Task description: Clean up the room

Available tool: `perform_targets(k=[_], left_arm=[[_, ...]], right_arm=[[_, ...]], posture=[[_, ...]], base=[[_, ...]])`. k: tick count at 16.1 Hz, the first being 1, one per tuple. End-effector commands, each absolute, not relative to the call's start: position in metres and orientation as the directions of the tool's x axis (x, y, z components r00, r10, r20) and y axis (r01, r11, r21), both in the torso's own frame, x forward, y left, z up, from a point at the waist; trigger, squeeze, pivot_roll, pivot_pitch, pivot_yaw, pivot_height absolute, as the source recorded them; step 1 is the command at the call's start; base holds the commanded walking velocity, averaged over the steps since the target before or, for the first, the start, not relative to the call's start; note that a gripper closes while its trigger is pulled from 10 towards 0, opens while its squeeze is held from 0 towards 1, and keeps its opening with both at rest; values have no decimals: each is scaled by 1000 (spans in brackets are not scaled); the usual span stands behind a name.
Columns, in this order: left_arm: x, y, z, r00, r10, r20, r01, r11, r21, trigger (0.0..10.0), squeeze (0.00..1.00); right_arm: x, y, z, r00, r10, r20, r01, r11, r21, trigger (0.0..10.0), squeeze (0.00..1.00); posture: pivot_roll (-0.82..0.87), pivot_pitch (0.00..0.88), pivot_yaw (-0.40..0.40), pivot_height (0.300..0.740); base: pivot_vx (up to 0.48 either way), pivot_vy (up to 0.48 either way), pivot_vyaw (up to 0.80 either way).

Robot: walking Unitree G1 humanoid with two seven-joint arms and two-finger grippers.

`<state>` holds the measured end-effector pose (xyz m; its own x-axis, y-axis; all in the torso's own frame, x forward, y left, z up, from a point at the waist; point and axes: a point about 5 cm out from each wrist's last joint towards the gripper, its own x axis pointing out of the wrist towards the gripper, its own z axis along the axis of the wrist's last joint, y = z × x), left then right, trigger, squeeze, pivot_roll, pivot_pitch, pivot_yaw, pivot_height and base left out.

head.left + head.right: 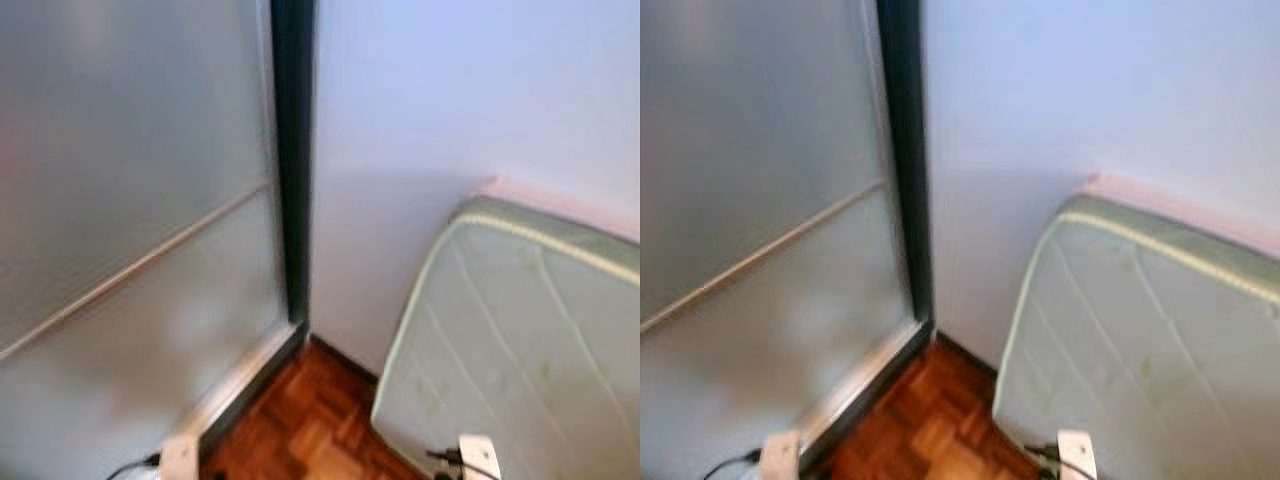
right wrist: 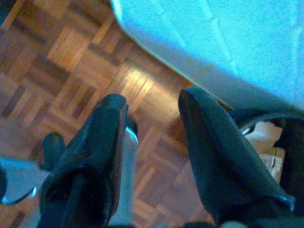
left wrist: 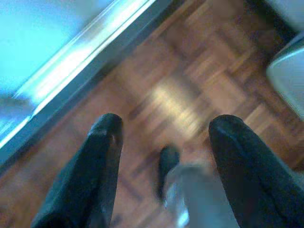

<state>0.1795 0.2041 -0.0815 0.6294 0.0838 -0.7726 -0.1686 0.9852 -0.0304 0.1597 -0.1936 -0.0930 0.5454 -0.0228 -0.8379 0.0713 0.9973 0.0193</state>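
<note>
I face a room corner, and no loose item to tidy can be seen. Both arms hang low, their pale wrists showing at the lower edge: left arm [image 1: 178, 458], right arm [image 1: 478, 456]. My left gripper [image 3: 166, 126] is open over the parquet floor [image 3: 190, 71] with nothing between its black fingers. My right gripper [image 2: 154, 99] is also open and empty, hanging over the parquet beside the lower edge of a pale green mattress [image 2: 199, 42].
A frosted glass sliding door [image 1: 130, 200] with a dark frame [image 1: 293, 160] stands at the left, its floor track [image 3: 80, 57] running along the parquet. A white wall [image 1: 450, 100] is straight ahead. The mattress [image 1: 520, 340] leans against it at the right.
</note>
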Motion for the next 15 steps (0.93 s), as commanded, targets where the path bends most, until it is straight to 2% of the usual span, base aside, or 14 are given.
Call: perform_targets(k=[1, 3, 15], left_arm=[[181, 194, -82, 631, 63, -773, -151, 988, -43, 10000, 0], [182, 194, -82, 632, 62, -772, -149, 988, -43, 10000, 0], [183, 191, -82, 637, 58, -769, -143, 989, -43, 10000, 0]], right_arm=[[157, -202, -93, 537, -42, -843, 75, 997, -2, 10000, 0], [158, -201, -93, 539, -39, -841, 70, 998, -1, 10000, 0], [158, -201, -92, 550, -59, -833, 106, 994, -1, 10000, 0]], posture=[[72, 0, -41, 740], [72, 0, -41, 740], [75, 0, -41, 740]], base=[[480, 0, 0], [345, 0, 0], [0, 0, 0]])
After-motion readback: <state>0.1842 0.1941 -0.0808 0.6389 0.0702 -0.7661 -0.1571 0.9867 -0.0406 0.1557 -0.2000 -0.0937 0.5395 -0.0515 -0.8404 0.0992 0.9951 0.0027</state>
